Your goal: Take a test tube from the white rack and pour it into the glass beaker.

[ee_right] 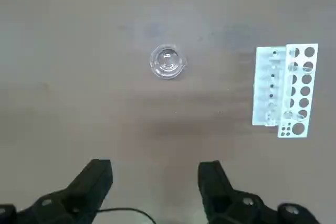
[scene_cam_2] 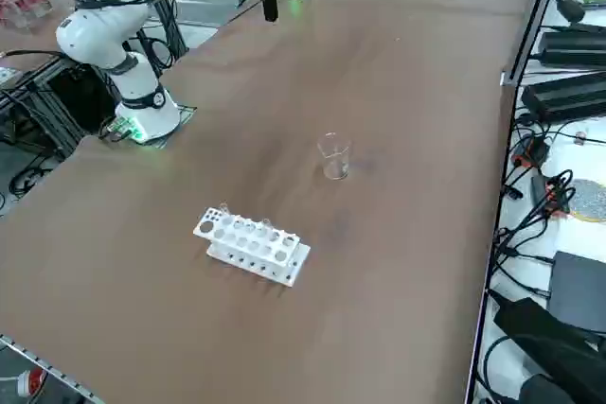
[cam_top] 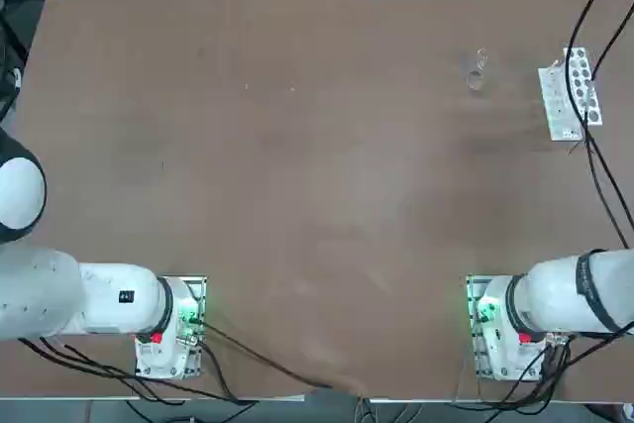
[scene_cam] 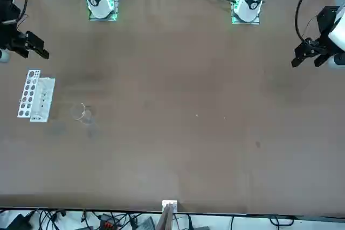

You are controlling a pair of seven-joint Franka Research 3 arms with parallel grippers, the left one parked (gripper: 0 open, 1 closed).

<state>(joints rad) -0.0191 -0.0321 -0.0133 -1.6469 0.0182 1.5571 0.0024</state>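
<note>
I see bare brown table (cam_top: 297, 195), nothing blocking. Beaker (cam_top: 477, 72) sits at about 2 o'clock in the top view, upright; white rack (cam_top: 571, 92) just to its 3 o'clock, apart, cables (cam_top: 594, 160) trailing beside it. My right claw (ee_right: 155, 174) hangs above the table, fingers spread, empty.

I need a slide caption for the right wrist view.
Open right claw above the table, glass beaker and white rack ahead.
</note>
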